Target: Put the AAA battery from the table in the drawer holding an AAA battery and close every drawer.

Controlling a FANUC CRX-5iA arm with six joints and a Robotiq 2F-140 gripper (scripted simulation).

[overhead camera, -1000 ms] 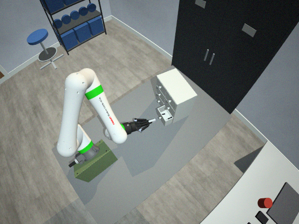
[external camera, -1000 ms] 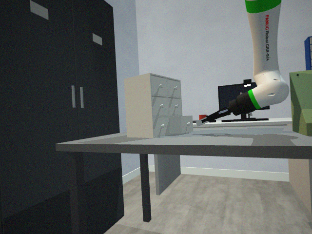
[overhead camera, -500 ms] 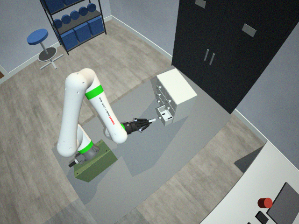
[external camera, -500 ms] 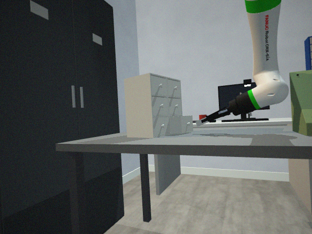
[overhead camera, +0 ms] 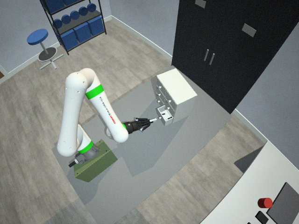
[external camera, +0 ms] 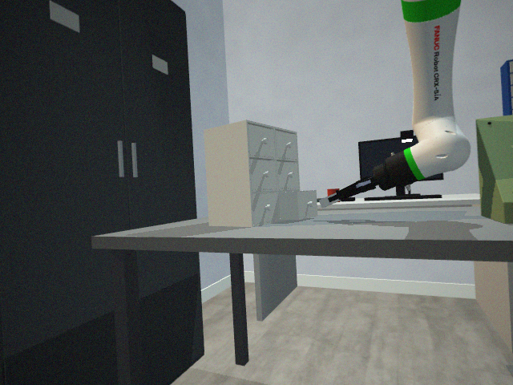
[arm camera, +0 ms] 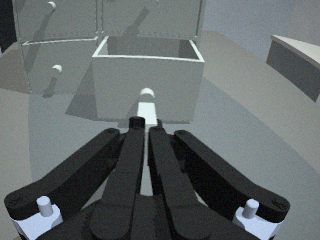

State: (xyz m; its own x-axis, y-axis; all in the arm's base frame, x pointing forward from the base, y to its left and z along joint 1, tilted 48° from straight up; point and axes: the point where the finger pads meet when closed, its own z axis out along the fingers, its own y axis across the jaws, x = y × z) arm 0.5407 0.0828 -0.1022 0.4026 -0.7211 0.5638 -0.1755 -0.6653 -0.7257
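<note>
White chest (overhead camera: 178, 86) (external camera: 228, 176) right of centre in the top view, 1 drawer (overhead camera: 168, 122) (external camera: 308, 200) (arm camera: 150, 82) jutting towards the clenched, empty gripper (overhead camera: 150, 121) (external camera: 325, 201) (arm camera: 145, 114)!

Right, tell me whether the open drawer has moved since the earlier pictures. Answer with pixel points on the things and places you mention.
No: the open drawer (overhead camera: 166, 116) (external camera: 304, 196) (arm camera: 148, 74) sticks out from the chest (overhead camera: 176, 85) (external camera: 228, 174) (arm camera: 62, 22) just as far as before.
</note>
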